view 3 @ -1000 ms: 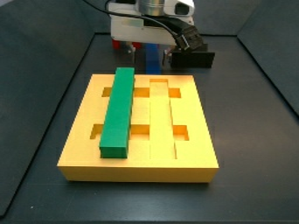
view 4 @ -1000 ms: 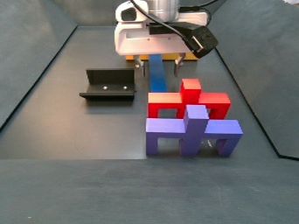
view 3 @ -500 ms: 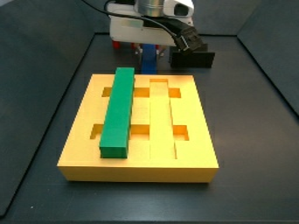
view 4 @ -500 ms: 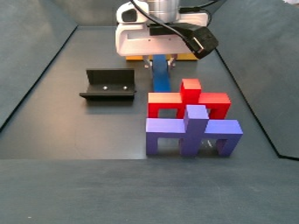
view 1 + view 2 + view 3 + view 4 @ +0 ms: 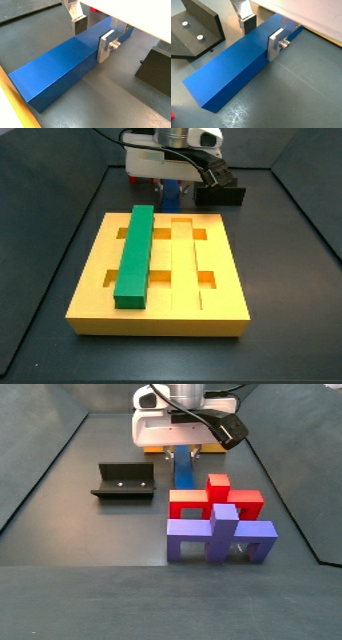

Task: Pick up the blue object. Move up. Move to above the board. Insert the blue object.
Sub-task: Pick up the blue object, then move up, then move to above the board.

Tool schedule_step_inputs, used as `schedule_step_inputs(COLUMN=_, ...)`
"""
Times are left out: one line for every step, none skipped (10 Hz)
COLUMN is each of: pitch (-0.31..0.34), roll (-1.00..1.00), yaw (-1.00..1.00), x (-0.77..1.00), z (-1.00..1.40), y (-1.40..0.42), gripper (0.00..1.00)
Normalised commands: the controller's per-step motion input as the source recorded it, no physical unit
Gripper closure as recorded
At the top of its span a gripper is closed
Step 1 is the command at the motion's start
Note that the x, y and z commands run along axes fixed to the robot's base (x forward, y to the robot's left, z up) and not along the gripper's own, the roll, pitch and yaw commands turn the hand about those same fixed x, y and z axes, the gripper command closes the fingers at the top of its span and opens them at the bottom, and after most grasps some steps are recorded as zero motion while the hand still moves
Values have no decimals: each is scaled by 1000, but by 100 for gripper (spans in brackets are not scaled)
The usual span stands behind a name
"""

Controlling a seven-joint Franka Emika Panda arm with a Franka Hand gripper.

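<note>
The end effector [image 5: 91, 33] is straddling the blue object [image 5: 67, 67], its silver fingers [image 5: 276, 44] pressing on both long sides, gripping the bar down near the dark grey bench [image 5: 54, 248] behind the board [image 5: 221, 298]. Dark walls are enclosing the bench. A side view is showing the green bar [image 5: 135, 255] lying in a board groove; another is showing the fixture [image 5: 122, 483], the red stand [image 5: 214, 496] and a purple block [image 5: 219, 536] instead.

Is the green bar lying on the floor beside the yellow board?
No, in a side view the green bar lies on top of the board, along one groove.
</note>
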Motion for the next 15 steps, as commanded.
schedule_step_inputs(pitch=0, roll=0, yaw=0, x=0, z=0, y=0, gripper=100)
schedule_step_inputs(pitch=0, roll=0, yaw=0, x=0, z=0, y=0, gripper=100)
schedule_step_inputs(pitch=0, roll=0, yaw=0, x=0, z=0, y=0, gripper=100)
schedule_step_inputs(pitch=0, roll=0, yaw=0, x=0, z=0, y=0, gripper=100)
schedule_step_inputs(pitch=0, roll=0, yaw=0, x=0, z=0, y=0, gripper=100)
schedule_step_inputs(pitch=0, roll=0, yaw=0, x=0, z=0, y=0, gripper=100)
schedule_step_inputs(pitch=0, roll=0, yaw=0, x=0, z=0, y=0, gripper=100)
schedule_step_inputs(pitch=0, roll=0, yaw=0, x=0, z=833, y=0, gripper=100)
schedule_step_inputs(pitch=22, roll=10, yaw=-52, x=-23, z=787, y=26, gripper=100)
schedule_step_inputs(pitch=55, roll=14, yaw=-57, x=-50, z=554, y=26, gripper=100)
schedule_step_inputs(pitch=32, roll=15, yaw=-28, x=20, z=193, y=26, gripper=100)
schedule_step_inputs(pitch=0, roll=0, yaw=0, x=0, z=1400, y=0, gripper=100)
schedule_step_inputs(pitch=21, roll=-6, yaw=7, x=-15, z=1400, y=-2, gripper=100)
schedule_step_inputs(pitch=28, roll=-6, yaw=2, x=-38, z=1400, y=-3, gripper=100)
schedule_step_inputs(pitch=1, roll=-1, yaw=-4, x=-11, z=1400, y=-2, gripper=100)
